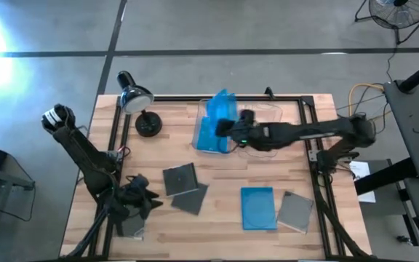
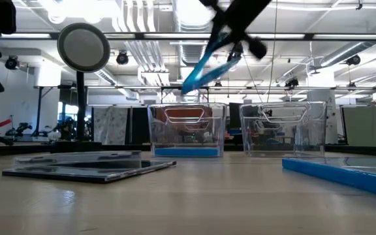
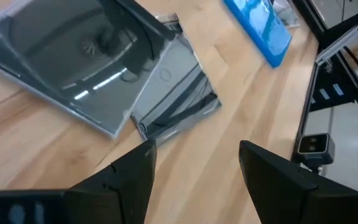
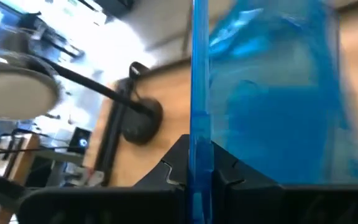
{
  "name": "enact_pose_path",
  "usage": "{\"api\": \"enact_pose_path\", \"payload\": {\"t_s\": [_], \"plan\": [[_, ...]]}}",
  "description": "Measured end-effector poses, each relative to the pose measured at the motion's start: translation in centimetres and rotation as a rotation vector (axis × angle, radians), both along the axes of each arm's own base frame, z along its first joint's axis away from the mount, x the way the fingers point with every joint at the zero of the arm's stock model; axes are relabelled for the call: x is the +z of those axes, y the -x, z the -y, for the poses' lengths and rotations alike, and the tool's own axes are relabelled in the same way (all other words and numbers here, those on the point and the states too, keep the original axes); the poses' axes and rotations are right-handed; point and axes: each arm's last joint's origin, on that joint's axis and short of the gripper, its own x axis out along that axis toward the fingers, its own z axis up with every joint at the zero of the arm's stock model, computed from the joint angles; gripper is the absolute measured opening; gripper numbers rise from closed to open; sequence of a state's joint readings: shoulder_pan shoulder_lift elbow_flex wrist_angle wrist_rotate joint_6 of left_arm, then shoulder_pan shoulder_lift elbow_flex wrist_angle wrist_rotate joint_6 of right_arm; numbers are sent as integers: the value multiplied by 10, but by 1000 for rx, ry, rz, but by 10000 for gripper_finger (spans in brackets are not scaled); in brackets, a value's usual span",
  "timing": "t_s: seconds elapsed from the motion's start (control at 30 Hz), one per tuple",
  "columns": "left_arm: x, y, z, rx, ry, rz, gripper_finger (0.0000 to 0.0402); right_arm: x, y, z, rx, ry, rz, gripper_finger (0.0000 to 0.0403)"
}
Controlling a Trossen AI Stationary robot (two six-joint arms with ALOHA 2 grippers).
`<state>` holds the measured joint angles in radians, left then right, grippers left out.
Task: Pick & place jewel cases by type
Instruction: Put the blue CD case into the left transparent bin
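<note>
Blue jewel case [image 1: 222, 105] in right tool [image 1: 228, 125], above bin [image 1: 201, 116].

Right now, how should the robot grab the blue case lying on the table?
The blue case lies flat on the table, so probably come straight down and pinch two opposite thin edges. Avoid the side by the grey case, which sits very close there. The right gripper is busy holding another blue one.

wooden table [image 1: 217, 225] | two bins [image 1: 213, 127] | lamp [image 1: 148, 125] | several jewel cases [image 1: 257, 207]
</note>
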<state>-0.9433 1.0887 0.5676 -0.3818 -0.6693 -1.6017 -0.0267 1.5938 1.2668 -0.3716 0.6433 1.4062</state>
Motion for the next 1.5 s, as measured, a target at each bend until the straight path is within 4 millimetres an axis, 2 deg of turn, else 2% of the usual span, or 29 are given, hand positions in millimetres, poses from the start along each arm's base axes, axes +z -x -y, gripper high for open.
{"api": "enact_pose_path", "payload": {"t_s": [0.17,0.3,0.43,0.53,0.6,0.67,0.73,0.8,0.9,1.0,1.07,1.13,1.27,1.37,1.43,1.5], "plan": [[0,1,-1,-5,-1,-1,213,-67,-41,27,98,-226,-56,48],[-1,1,-2,-7,-5,-3,213,-75,-56,33,274,-316,-116,104],[-1,1,-2,-10,-11,-3,213,-65,-49,28,552,-324,-304,160],[-3,2,-3,-20,-35,-4,213,-34,-29,25,708,-388,-462,190],[-5,2,-3,-21,-46,-8,213,-13,-12,21,716,-395,-591,202],[-6,3,-5,-20,-62,-19,213,6,-1,16,669,-285,-678,209],[-7,4,-6,-17,-73,-25,213,29,1,11,622,-127,-675,209],[-7,3,-7,-6,-78,-23,213,45,-2,13,637,-47,-614,203],[-8,0,-11,18,-79,-25,213,34,-23,26,685,-31,-600,184],[-6,-2,-16,37,-61,-22,213,1,-43,39,723,-61,-685,167],[-5,-2,-17,25,-46,-31,213,-6,-50,37,798,-101,-670,159],[-5,-2,-17,-13,-42,-57,213,-8,-51,24,891,-137,-676,151],[-14,-1,-19,-43,-42,-108,213,-15,-39,-22,982,-167,-787,135],[-18,-2,-20,-35,-23,-83,213,-4,-22,-54,1005,-155,-773,127],[-20,-3,-22,-21,-27,-77,213,1,-22,-57,978,-90,-740,123],[-21,-6,-25,-4,-31,-76,213,5,-30,-38,925,-32,-685,117]]}}
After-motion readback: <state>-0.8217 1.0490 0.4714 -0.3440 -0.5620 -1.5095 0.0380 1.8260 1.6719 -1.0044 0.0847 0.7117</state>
